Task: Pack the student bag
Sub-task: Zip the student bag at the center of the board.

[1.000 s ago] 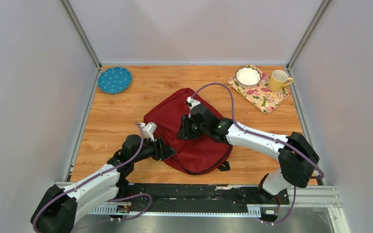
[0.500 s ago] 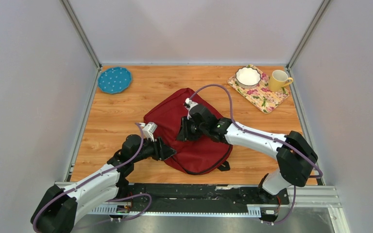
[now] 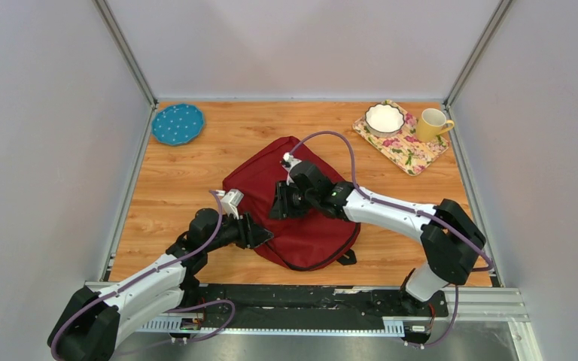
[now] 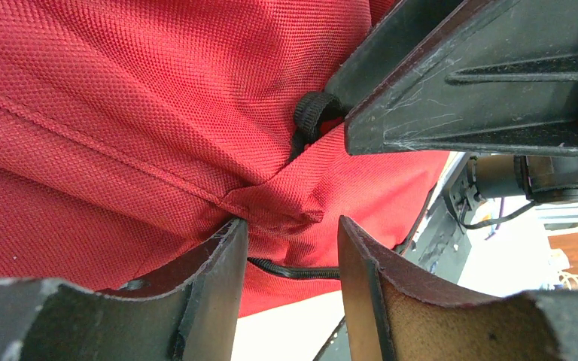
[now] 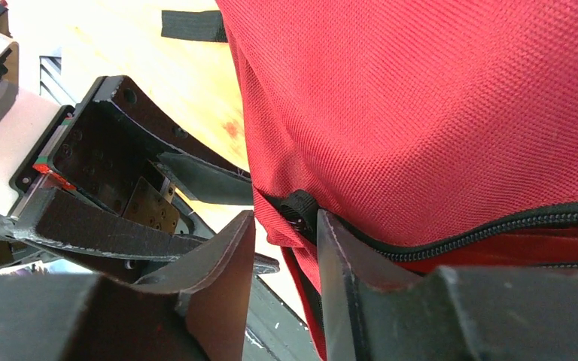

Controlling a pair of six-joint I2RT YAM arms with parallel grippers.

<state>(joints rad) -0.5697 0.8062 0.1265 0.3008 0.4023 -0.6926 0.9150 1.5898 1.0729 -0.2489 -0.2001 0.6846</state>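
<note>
The student bag, dark red, lies flat mid-table. My left gripper is at its near left edge. In the left wrist view it is partly open around a raised fold of the bag, with a black cord running between its fingers. My right gripper lies on the bag just beyond the left one. In the right wrist view its jaws stand open, with the black zipper pull against one fingertip at the end of the open zipper.
A blue plate sits at the back left. At the back right, a floral mat carries a white bowl, and a yellow mug stands by it. A black strap sticks out at the bag's near right.
My right gripper has slid a little to the left over the bag. The left arm and the bag have stayed where they were.
</note>
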